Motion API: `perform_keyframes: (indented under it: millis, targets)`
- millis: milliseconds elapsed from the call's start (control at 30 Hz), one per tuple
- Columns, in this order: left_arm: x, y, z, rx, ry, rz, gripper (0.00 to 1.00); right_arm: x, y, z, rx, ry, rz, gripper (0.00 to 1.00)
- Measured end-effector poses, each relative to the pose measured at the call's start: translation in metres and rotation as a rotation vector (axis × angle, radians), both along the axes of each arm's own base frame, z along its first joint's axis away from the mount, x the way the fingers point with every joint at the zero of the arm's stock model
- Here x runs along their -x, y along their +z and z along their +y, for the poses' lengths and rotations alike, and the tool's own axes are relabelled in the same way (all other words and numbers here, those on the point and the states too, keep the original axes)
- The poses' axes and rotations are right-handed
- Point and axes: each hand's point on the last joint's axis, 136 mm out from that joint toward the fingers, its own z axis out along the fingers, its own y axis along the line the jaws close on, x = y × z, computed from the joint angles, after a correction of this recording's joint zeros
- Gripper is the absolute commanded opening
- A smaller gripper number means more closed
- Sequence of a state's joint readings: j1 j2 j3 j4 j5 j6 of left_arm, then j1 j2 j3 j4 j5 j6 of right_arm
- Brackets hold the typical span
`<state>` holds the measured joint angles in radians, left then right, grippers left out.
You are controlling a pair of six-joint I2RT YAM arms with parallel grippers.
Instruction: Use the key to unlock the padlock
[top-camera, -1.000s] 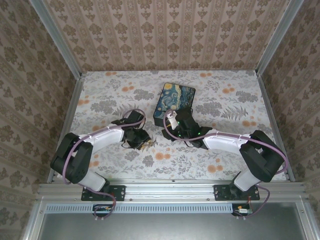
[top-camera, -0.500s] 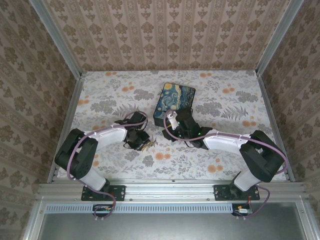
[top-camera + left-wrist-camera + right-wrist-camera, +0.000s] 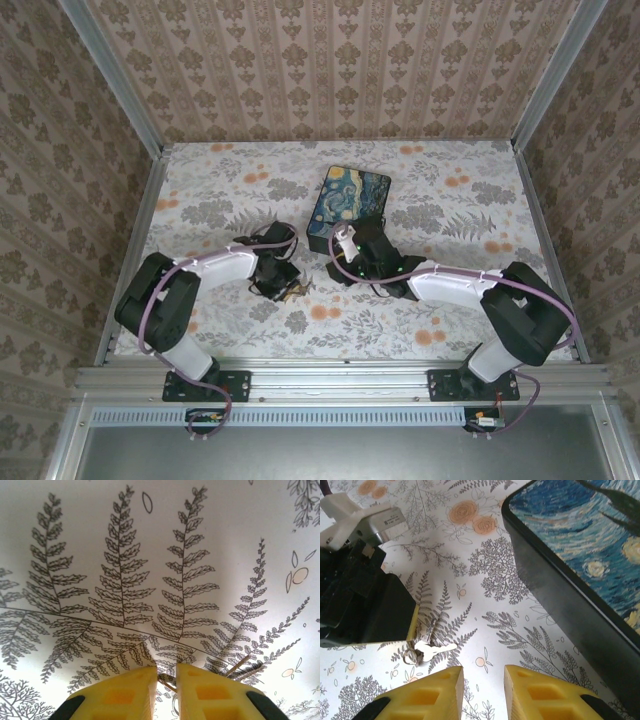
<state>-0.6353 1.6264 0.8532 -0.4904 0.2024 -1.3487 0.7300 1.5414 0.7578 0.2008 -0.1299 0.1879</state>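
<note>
The key (image 3: 438, 650) is at the left gripper (image 3: 166, 674) — jaws nearly together at its ring end (gripped or not, I cannot tell) — with its blade lying flat on the cloth (image 3: 485, 565), crosswise just ahead of the right gripper (image 3: 484, 674), whose jaws are slightly parted and hold nothing.

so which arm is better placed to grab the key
Left. The left gripper is down at the table with the key right at its fingertips. The right gripper hovers open a little way off, beside the box.

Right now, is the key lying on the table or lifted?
Lying: in the right wrist view the key rests flat against the floral table.
</note>
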Motion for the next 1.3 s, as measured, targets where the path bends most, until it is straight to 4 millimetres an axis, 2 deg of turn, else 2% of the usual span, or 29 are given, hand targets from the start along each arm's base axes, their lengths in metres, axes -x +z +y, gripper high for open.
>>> perform_keyframes:
  millis: [400, 567, 833, 1033, 1300]
  targets:
    - [0.0, 0.0, -0.001, -0.023, 0.026, 0.046, 0.07, 0.006, -0.006, -0.001, -0.005, 0.01, 0.022, 0.28]
    - [-0.001, 0.002, -0.002, -0.016, 0.038, 0.046, 0.0, 0.024, -0.013, 0.006, -0.053, 0.078, 0.08, 0.28]
    - [-0.001, 0.006, -0.008, 0.005, 0.026, 0.029, 0.0, 0.043, -0.009, 0.025, -0.119, 0.177, 0.1, 0.27]
    - [-0.002, 0.022, -0.017, 0.05, 0.007, -0.015, 0.0, 0.055, -0.008, 0.031, -0.147, 0.244, 0.106, 0.27]
    - [-0.003, 0.042, -0.016, 0.077, 0.01, -0.049, 0.0, 0.063, 0.0, 0.041, -0.168, 0.335, 0.06, 0.28]
